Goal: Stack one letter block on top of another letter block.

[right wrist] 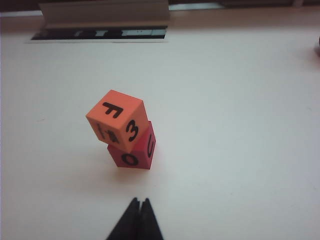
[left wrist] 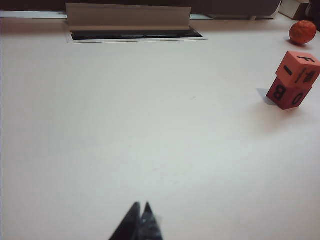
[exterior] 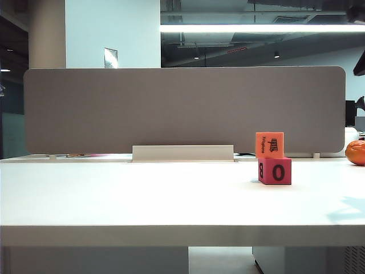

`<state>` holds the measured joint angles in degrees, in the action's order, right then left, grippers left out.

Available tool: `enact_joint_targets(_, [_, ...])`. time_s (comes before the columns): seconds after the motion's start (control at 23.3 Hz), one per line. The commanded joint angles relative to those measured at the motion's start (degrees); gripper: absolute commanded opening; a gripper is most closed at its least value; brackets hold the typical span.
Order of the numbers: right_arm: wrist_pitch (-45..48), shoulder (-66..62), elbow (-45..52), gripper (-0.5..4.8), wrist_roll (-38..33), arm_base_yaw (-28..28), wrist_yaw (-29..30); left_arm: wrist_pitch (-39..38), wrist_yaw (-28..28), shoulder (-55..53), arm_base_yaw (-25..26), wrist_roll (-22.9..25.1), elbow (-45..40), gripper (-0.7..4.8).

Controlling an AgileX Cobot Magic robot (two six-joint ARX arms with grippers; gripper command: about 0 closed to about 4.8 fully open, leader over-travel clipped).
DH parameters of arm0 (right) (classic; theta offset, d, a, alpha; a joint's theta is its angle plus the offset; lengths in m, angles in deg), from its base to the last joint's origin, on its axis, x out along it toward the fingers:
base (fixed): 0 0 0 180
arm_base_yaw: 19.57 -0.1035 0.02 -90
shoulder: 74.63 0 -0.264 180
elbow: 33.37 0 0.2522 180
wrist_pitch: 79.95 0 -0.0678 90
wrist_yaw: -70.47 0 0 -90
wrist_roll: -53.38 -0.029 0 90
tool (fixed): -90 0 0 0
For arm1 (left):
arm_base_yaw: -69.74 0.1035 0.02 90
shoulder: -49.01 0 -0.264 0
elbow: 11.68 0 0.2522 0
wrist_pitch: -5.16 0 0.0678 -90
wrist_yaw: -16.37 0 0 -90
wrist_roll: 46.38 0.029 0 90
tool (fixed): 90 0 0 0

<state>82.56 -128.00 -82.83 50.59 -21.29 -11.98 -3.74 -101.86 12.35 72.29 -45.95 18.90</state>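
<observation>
With the orange block (right wrist: pixel 116 120) resting slightly askew atop the red-pink block (right wrist: pixel 135 154) on the bench (exterior: pixel 142 200), stacking looks done; left hand (left wrist: pixel 140 212) and right hand (right wrist: pixel 139 207) both closed, empty, clear.

Bright overhead light, glary white table (exterior: pixel 142 200), soft wrist views.

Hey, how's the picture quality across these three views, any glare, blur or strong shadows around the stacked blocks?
Exterior view: white table nearly blown out, ceiling strip light glaring, orange cube on red-pink cube readable. Left wrist view: soft, reddish tint, short shadow beside the stack, shut left gripper dark and blurred. Right wrist view: soft focus, faint shadow under the stack, shut right gripper a black silhouette.
</observation>
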Motion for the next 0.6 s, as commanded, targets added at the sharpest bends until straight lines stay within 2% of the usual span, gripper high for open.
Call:
enact_joint_targets(0.04, [1.3,3.6,2.2,-0.02,-1.0,0.0,0.0,0.0,0.1,0.1,0.0,0.2,0.2,-0.06])
enact_joint_targets(0.26, [0.3,10.6,6.6,-0.02,-7.5,0.0,-0.2,0.0,0.0,0.1,0.0,0.2,0.2,-0.06])
enact_joint_targets(0.43, [-0.3,14.8,10.9,-0.02,-7.8,0.0,0.0,-0.1,0.0,0.1,0.0,0.2,0.2,-0.06])
enact_joint_targets(0.6, [-2.1,15.4,11.0,-0.01,-7.8,-0.1,0.1,0.0,0.0,0.1,0.0,0.2,0.2,-0.06])
